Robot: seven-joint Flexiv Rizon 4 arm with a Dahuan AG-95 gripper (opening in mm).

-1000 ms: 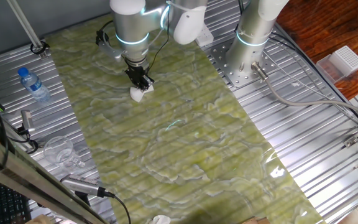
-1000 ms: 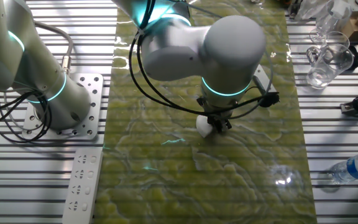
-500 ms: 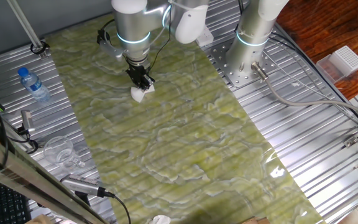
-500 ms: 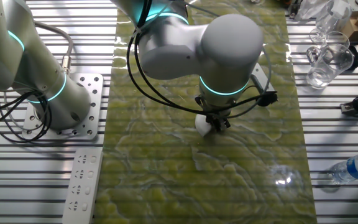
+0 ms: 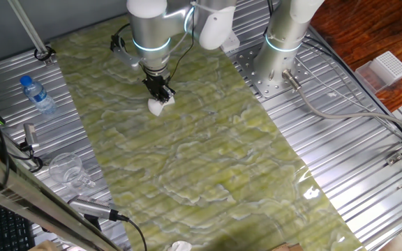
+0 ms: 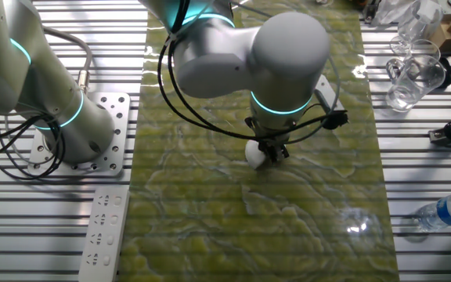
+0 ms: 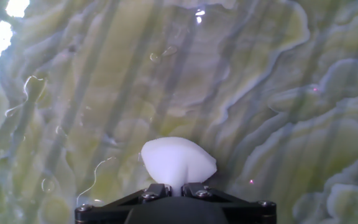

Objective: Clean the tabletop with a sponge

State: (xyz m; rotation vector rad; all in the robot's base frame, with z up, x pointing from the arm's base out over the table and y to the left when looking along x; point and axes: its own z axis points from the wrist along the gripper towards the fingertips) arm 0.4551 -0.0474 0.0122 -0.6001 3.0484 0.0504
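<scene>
So the gripper (image 5: 159, 96) is clamped tight on the sponge (image 5: 157, 106), pressing it down onto the tabletop (image 5: 208, 160), up near the far end, with a water bottle (image 5: 38, 95) off left.

White sponge (image 7: 178, 163) on glossy yellow-green tabletop (image 7: 260, 81)

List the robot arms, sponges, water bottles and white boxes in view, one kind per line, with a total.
Robot arm: 1
Sponge: 1
Water bottle: 1
White box: 1
Total: 4
</scene>
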